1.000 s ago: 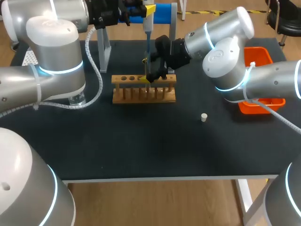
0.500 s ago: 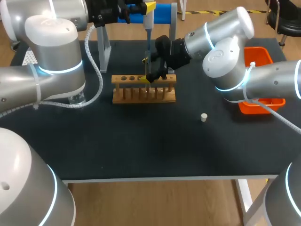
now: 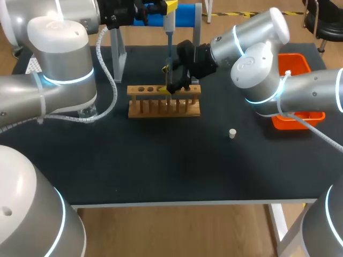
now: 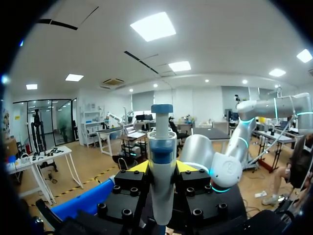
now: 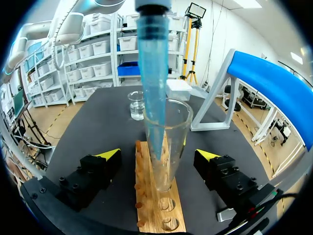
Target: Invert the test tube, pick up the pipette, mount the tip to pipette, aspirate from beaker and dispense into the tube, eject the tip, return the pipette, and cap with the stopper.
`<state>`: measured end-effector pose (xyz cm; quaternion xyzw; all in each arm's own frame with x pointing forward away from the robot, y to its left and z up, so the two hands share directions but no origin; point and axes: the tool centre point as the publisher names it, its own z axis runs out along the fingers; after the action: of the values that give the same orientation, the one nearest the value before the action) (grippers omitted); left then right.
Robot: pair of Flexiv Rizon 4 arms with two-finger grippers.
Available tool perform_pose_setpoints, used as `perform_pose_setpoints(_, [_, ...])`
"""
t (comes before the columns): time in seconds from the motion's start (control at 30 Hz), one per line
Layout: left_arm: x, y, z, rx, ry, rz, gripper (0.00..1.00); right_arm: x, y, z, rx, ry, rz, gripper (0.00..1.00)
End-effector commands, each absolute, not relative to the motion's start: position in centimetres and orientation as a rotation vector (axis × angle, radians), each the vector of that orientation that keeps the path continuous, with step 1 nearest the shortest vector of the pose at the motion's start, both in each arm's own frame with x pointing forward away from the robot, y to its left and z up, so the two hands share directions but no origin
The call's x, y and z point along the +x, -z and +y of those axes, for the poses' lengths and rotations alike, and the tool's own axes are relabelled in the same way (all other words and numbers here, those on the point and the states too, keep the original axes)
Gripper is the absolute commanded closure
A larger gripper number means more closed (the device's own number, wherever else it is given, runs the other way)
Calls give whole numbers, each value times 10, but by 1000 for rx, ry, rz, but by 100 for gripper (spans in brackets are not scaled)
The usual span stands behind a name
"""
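Black table, rack at its middle. Above the rack the left hand is clamped on the pipette, whose tip dips into the tube in the rack. Astride the tube, the right hand is released, touching nothing. Right of the rack lies the stopper. Dispensing seems in hand; next, lift the tip straight out and eject it.

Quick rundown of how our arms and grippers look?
Left arm and right arm: silver-grey, rounded joints, glowing cyan rings. White spiral-wrapped cable along the left, white zip ties on both. Left gripper and right gripper: black bolted blocks, fingers yellow-tipped.
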<state>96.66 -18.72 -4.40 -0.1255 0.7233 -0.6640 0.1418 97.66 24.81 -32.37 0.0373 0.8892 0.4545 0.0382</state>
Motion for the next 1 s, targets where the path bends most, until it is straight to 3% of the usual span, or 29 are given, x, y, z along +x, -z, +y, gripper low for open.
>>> perform_pose_setpoints(0.03, [963, 41, -186, -368, 1907, 2089, 100, 977, 323, 248, 113, -1392, 2731, 0])
perform_pose_setpoints(1.0, [965, 21, -191, -300, 1875, 2089, 100, 977, 323, 248, 113, -1392, 2731, 0])
